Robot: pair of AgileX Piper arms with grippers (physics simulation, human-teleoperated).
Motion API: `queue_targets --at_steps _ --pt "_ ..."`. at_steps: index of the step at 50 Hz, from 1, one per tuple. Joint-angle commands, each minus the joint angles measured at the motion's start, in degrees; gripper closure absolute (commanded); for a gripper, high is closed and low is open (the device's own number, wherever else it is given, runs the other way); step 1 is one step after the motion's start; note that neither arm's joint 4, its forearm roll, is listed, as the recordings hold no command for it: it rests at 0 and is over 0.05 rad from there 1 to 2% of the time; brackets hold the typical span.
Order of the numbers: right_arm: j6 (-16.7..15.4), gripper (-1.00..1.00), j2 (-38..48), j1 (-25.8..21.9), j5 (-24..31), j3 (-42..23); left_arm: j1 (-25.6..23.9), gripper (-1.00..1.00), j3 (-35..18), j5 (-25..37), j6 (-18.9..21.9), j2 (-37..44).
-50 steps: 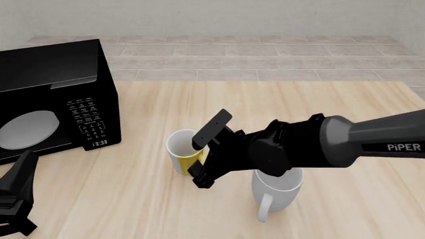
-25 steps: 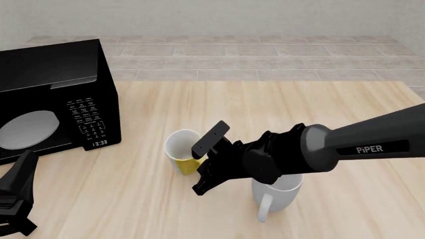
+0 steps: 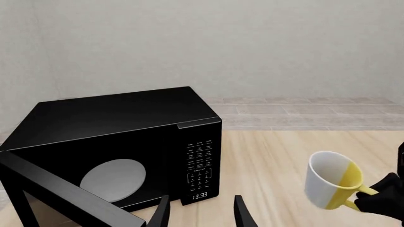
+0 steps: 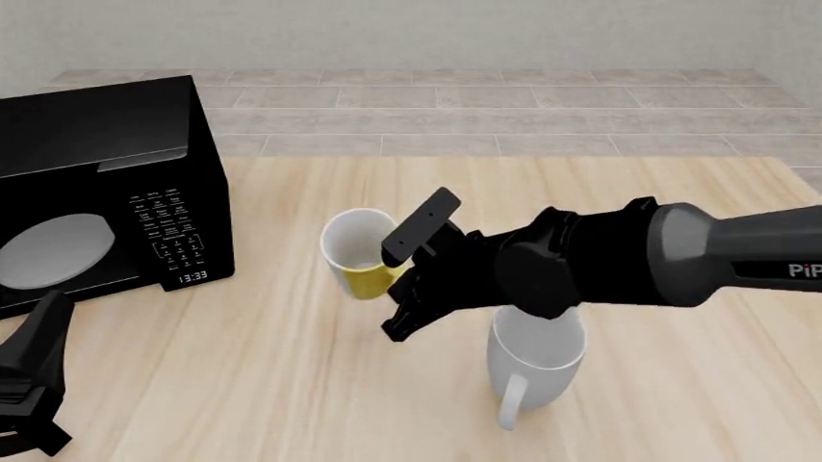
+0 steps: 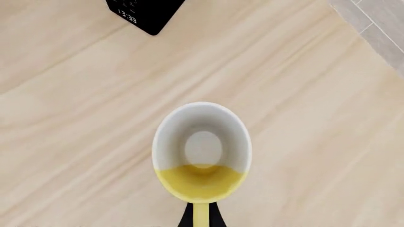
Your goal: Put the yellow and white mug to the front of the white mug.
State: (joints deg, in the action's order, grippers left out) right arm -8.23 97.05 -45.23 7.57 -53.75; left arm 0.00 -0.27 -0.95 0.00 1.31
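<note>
The yellow and white mug (image 4: 358, 252) hangs tilted above the table, its mouth up. My right gripper (image 4: 400, 279) is shut on its yellow handle. The right wrist view looks into the mug (image 5: 202, 149) with its handle (image 5: 200, 215) between my fingers. The mug also shows in the left wrist view (image 3: 331, 180). The larger white mug (image 4: 534, 358) stands upright on the table under my right arm, nearer the front edge, handle towards the front. My left gripper (image 4: 38, 351) is open and empty at the front left, and the left wrist view shows its fingers (image 3: 162, 213) spread.
A black microwave (image 4: 110, 188) stands at the left of the wooden table (image 4: 603, 202). In the left wrist view its door (image 3: 63, 201) hangs open near my left gripper. A tiled floor lies beyond the table's far edge.
My right gripper has risen and moved a little away from the front edge, taking the yellow and white mug off the table. The left arm has not moved.
</note>
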Motion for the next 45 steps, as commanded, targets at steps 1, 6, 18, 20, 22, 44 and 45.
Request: queue_targets --at_steps 1,6,18,20,22,44,45 --pt "-1.7 1.0 -4.7 2.5 4.2 -2.5 0.0 -1.0 0.0 0.0 0.0 0.0" --pt "-2.0 1.0 -6.2 4.2 5.6 -2.9 0.0 -1.0 0.0 0.0 0.0 0.0" --pt "-2.3 1.0 -9.4 7.8 6.9 -2.1 0.0 -1.0 0.0 0.0 0.0 0.0" --pt "-2.3 1.0 -9.8 8.5 7.1 -1.9 0.0 -1.0 0.0 0.0 0.0 0.0" --pt "-2.7 1.0 -9.8 8.9 7.0 -1.6 0.0 -1.0 0.0 0.0 0.0 0.0" --pt "-2.6 1.0 -10.4 15.8 3.3 3.7 0.0 -1.0 0.0 0.0 0.0 0.0" --pt "-2.6 1.0 -10.3 16.0 3.2 3.7 0.0 -1.0 0.0 0.0 0.0 0.0"
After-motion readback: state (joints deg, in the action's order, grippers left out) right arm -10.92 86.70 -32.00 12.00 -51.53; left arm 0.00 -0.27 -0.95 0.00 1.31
